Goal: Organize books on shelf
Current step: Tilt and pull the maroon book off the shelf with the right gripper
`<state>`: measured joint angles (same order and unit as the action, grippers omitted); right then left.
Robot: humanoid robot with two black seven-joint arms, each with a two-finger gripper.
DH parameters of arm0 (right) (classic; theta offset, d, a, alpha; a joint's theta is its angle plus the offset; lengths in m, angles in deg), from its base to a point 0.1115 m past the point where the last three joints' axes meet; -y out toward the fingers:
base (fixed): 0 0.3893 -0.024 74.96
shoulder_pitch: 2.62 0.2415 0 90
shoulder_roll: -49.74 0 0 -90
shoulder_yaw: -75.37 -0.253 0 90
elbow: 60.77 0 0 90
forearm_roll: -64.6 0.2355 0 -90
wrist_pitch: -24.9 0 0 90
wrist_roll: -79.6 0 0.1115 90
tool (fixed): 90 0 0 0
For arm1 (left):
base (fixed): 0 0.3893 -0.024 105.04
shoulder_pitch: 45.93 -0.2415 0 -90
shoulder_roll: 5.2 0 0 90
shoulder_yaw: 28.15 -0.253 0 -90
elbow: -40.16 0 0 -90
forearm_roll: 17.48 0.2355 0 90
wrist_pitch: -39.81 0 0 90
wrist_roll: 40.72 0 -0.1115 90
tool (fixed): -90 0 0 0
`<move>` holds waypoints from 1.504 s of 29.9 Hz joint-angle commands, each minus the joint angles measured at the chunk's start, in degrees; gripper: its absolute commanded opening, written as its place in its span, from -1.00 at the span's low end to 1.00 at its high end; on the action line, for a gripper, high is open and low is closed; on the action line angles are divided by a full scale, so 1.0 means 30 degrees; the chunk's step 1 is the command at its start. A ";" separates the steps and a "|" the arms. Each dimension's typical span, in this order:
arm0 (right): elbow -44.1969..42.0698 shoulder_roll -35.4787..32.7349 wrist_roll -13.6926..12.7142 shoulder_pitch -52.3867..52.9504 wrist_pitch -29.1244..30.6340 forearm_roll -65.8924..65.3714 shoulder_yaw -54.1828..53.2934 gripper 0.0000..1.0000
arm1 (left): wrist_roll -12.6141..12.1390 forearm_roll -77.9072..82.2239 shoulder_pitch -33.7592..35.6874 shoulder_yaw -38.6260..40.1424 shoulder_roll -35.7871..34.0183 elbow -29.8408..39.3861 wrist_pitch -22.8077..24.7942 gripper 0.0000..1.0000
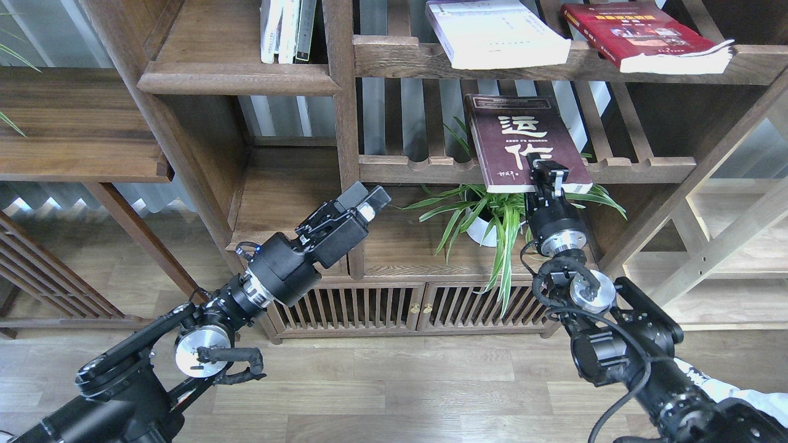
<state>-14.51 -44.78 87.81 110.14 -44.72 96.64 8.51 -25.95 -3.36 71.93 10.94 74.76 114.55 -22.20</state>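
Three paperbacks are seen around the potted spider plant [492,215], which is taken here as the landmark. Directly above the plant, a dark maroon book [523,144] with white characters is seen lying on a slatted rack [640,167], its near edge overhanging the scalloped front rail. The middle of its near edge is gripped by the right gripper [548,175], whose jaws are closed on the cover edge, just above and right of the plant's leaves. Higher above the plant, a thick white book [495,34] is laid flat on the upper slatted rack [400,58], and a thick red book [646,37] with cover photos is laid to its right, both overhanging the rail. Up and to the left of the plant, a solid dark-brown shelf [240,77] with a moulded front edge is seen, with several thin upright books [288,31] on it. The left gripper [369,203] is held in the air to the left of the plant, its jaws slightly parted and holding nothing.
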 commanded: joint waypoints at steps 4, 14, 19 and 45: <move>0.1715 0.0012 -0.0101 -0.1782 0.2429 0.0011 0.0107 -0.91 | 0.0031 -0.0046 -0.0002 0.0124 -0.0079 -0.0802 0.0000 0.99; 0.3533 -0.0310 -0.0306 -0.3746 0.2538 -0.0164 0.1160 -0.92 | 0.0002 -0.0571 0.0057 0.0184 -0.0079 -0.1975 0.0000 0.99; 0.4148 -0.0340 -0.0306 -0.4303 0.2538 -0.0544 0.1981 -0.92 | 0.0001 -0.1596 0.0057 0.0125 -0.0079 -0.2500 0.0000 0.99; 0.7489 -0.0194 -0.0306 -0.6882 0.2538 -0.2419 0.3212 -0.93 | 0.0031 -0.2593 -0.0206 -0.0227 -0.0050 -0.4084 0.0000 0.99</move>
<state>7.94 -45.88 86.89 89.50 -37.09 90.24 17.41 -26.03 -10.48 71.44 10.28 74.36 102.52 -22.19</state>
